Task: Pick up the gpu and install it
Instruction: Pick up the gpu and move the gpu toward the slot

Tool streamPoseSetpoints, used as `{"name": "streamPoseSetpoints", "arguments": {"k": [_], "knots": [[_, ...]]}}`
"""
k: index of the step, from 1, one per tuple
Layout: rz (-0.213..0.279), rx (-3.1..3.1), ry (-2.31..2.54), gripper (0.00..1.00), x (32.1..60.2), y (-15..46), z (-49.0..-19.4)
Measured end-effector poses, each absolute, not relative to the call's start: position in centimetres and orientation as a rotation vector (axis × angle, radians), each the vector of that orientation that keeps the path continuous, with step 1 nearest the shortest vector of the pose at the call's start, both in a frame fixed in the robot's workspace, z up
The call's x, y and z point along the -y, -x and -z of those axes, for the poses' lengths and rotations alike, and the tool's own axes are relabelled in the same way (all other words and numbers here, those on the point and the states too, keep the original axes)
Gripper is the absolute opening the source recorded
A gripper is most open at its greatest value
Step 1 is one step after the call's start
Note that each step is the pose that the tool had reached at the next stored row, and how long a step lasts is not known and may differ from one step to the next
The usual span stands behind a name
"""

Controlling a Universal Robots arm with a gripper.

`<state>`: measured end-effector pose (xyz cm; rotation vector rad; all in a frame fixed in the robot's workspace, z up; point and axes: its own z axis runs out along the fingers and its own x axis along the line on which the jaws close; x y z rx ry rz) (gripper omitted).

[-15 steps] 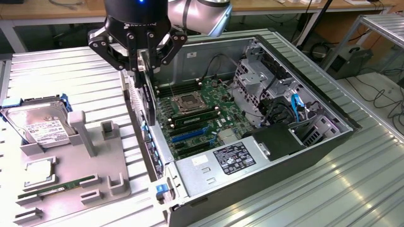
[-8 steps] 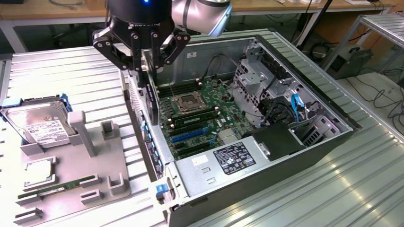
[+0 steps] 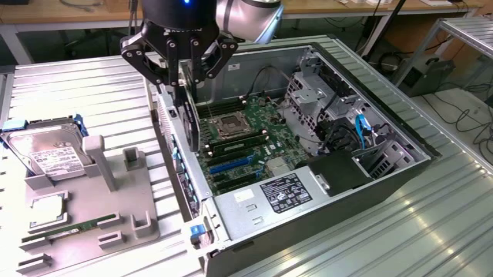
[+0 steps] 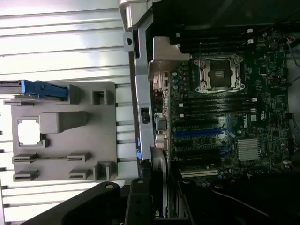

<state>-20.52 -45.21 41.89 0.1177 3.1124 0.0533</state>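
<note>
Harsh glare (table (image 3: 92, 86) bleached white).

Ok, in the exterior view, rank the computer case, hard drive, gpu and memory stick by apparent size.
1. computer case
2. hard drive
3. gpu, seen edge-on in the gripper, so its place against the hard drive is unsure
4. memory stick

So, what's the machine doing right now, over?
Hand shut on thin dark circuit card. Card upright above green motherboard in open grey metal computer case. Nothing blocking that I can see.

Ribbed metal table (image 3: 431, 231), wooden benches (image 3: 38, 14) behind, cables (image 3: 468, 118) on floor.
</note>
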Motion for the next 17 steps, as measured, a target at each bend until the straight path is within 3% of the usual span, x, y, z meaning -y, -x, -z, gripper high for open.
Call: {"name": "streamPoseSetpoints", "arguments": {"k": [17], "knots": [[-0.053, -3.112, -0.118, 0.26, 45.0, 14.8, -40.9]]}}
